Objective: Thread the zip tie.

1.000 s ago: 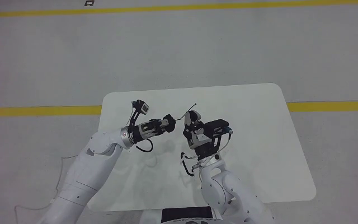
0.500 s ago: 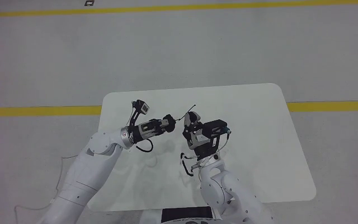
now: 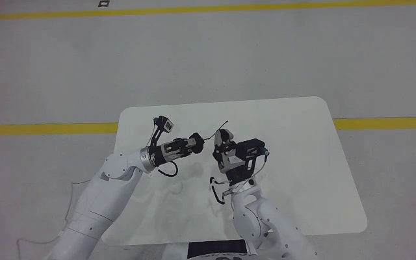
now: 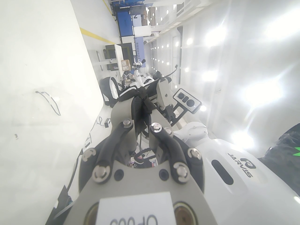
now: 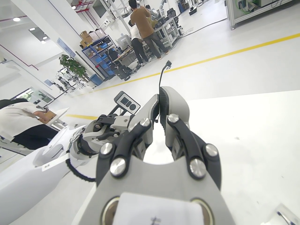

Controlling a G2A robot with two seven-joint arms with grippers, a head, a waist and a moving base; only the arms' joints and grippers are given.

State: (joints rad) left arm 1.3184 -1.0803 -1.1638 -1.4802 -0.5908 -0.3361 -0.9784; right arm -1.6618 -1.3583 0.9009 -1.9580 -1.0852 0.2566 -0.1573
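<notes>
Zip tie [image 5: 161,78], one, in left gripper [image 4: 140,94] and right gripper [image 5: 159,100]

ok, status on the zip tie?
Right gripper shut on zip tie, head end free, unthreaded. Left gripper shut on its tail. Nothing blocking.

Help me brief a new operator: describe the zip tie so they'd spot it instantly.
Over the white table, the two arms' tips nearly meet. The zip tie is the thin black strip pinched between the right gripper's shut fingers, sticking out beyond them and ending in a small square head. Other thin dark strips lie on the table nearby.
</notes>
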